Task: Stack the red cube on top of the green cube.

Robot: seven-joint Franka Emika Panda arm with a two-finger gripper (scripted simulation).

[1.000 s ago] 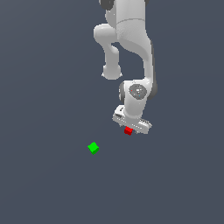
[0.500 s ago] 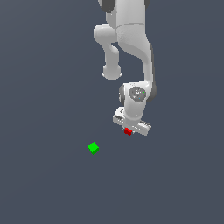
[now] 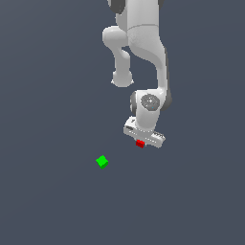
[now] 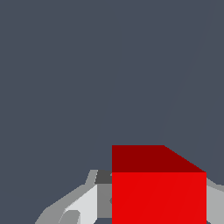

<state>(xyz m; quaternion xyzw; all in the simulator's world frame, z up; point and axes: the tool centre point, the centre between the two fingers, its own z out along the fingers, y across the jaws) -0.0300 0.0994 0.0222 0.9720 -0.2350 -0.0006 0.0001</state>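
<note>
The red cube [image 3: 140, 143] sits between the fingers of my white gripper [image 3: 142, 140], just under the hand. In the wrist view the red cube [image 4: 159, 192] fills the space between the fingers [image 4: 103, 199], which touch it on both sides, so the gripper is shut on it. I cannot tell whether the cube rests on the floor or is held just above it. The green cube [image 3: 102, 161] lies alone on the dark floor, to the exterior view's left of the gripper and a little nearer the camera. It does not show in the wrist view.
The white arm [image 3: 143, 57] rises behind the gripper toward the top of the exterior view. A plain dark grey floor [image 3: 52, 201] surrounds both cubes.
Almost nothing has changed. The gripper has risen very slightly, shut on the red cube, and both cubes stay where they were.
</note>
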